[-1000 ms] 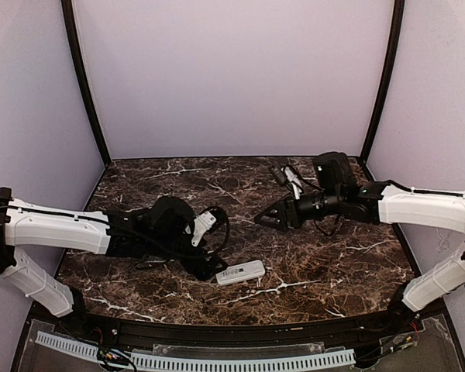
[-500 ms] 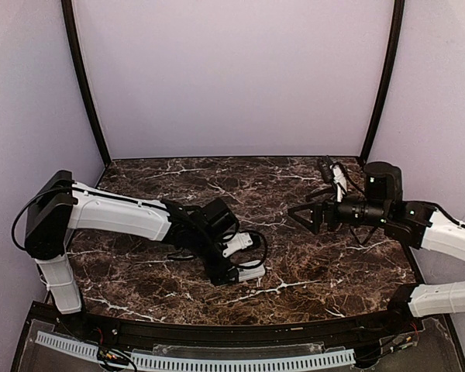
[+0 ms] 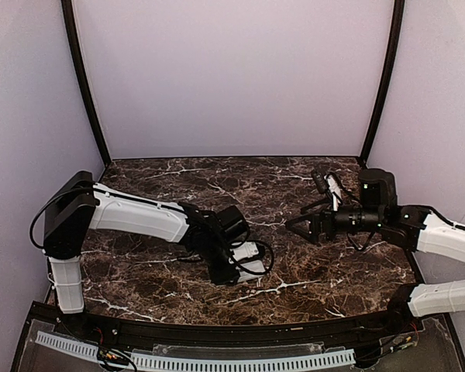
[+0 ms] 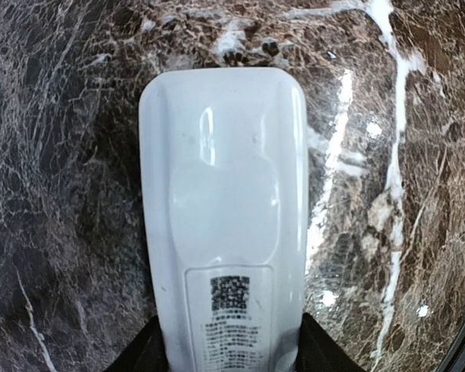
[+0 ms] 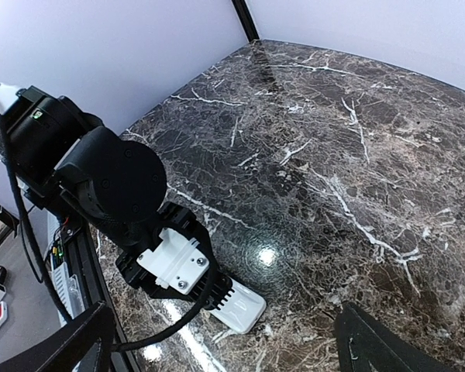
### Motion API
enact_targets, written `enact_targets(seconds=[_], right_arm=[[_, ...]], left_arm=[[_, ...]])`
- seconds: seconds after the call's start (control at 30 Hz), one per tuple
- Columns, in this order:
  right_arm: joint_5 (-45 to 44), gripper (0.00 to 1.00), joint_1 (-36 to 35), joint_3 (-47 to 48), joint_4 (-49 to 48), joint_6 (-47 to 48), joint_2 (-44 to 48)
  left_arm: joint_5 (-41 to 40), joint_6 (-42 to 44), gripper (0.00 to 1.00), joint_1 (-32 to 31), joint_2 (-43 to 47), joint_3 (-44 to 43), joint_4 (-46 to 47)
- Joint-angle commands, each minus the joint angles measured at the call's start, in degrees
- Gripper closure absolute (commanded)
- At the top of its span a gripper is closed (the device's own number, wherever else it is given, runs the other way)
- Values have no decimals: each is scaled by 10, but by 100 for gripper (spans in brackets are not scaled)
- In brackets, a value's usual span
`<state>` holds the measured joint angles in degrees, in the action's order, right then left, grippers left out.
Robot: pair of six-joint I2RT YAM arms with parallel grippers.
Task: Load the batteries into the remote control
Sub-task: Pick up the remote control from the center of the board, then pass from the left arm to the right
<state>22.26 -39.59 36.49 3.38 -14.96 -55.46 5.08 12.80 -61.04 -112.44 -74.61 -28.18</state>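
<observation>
The small flat white plastic remote control (image 4: pixel 225 194) is seen back-up against the dark brown marble-patterned tabletop (image 3: pixel 217 178), near the front edge and left of centre. A printed code label (image 4: pixel 229 294) sits toward its near end, and a faint moulded panel outline, probably the battery door, lies above that. The left gripper (image 4: pixel 229 353) has its 2 dark fingers (image 4: pixel 139 358) pressed against the long sides of the near end, so it looks clamped on the remote. I cannot tell if the shell is lifted or resting on the table.

The remote is likely light and rigid, but its gloss suggests it is slippery. A side pinch low on the body suits it, leaving the panel free for the other arm.

The right gripper (image 3: pixel 298 227) hovers well apart to the right with its fingers spread wide and nothing between them. No battery shows in any view.

Open marble lies between the 2 arms and behind them. The black front rail (image 3: pixel 217 329) is near the remote, so pulling it nearer risks the edge. The pale lilac walls (image 3: pixel 232 77) enclose the back and sides.
</observation>
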Motion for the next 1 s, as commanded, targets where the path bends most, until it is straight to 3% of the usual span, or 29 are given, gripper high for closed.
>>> enact_targets(seconds=[0.0,0.17,0.3,0.57,0.7,0.83,0.97], right_arm=[[21,2,4,-7,-17,14,2],[37,1,7,-5,-19,22,1],[49,1,13,-1,-24,32,-4],[103,1,14,5,-88,48,38],[182,5,14,4,-148,34,36],[240,11,11,7,-203,5,14],[271,13,-4,2,-265,-8,-3]], left_arm=[[-4,4,54,-2,-14,-16,-35],[-2,0,61,-1,-8,-16,-43],[41,-15,63,11,50,15,12],[155,-42,67,41,243,133,178],[233,-90,67,50,320,206,362],[273,-130,67,50,366,248,483],[296,-173,68,50,384,263,545]])
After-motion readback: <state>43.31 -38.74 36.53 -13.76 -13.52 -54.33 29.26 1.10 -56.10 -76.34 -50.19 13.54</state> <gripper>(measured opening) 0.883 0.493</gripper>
